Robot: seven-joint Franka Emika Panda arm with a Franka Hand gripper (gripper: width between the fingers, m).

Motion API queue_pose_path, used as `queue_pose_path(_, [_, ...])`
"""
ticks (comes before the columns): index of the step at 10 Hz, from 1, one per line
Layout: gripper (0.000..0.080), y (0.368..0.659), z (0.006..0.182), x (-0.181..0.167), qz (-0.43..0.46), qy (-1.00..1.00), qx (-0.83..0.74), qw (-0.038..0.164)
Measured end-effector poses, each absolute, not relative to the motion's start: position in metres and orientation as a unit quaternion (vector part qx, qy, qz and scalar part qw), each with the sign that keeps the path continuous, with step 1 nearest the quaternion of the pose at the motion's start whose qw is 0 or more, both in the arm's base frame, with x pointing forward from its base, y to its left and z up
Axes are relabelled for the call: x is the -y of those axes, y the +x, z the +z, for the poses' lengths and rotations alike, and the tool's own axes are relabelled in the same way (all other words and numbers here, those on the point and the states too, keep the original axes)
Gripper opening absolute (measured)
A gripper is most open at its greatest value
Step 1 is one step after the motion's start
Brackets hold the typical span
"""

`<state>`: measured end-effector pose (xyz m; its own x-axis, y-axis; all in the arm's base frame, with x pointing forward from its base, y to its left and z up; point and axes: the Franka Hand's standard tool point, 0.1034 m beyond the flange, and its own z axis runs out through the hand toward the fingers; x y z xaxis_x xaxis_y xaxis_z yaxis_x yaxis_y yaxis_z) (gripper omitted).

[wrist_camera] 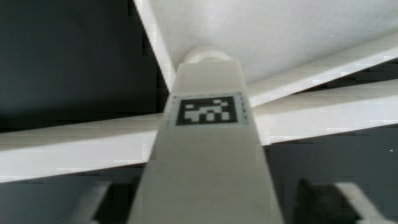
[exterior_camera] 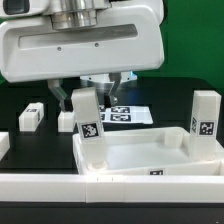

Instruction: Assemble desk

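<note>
A white square plastic post leg [exterior_camera: 88,118] with a black-and-white tag stands upright at one corner of the white rimmed plastic tabletop panel [exterior_camera: 140,152]. A second leg [exterior_camera: 205,115] stands at another corner of that panel. The gripper [exterior_camera: 95,95] straddles the post leg's upper end. I cannot tell whether its jaws press the post or sit just clear. The risk, as I judge it, is that the post is not fully seated. Letting go could then topple it onto the panel, and an off-axis twist could jam it or drag the panel.

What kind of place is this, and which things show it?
Probably a robotics lab bench: a robot end effector at a tagged white leg, and a marker board on a black table.
</note>
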<state>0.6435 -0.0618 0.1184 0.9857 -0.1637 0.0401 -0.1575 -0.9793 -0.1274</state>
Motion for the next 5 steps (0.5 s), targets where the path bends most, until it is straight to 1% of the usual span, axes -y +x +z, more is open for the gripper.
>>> queue_pose_path(1, [0.0286, 0.6434, 0.1183, 0.0619, -0.023, -0.991, -0.116, 0.063])
queue_pose_path(4, [0.0287, 0.6432, 0.1181, 0.0637, -0.018, -0.979, -0.193, 0.063])
queue_pose_path(5, [0.0287, 0.6438, 0.1174, 0.0634, -0.015, -0.961, -0.269, 0.062])
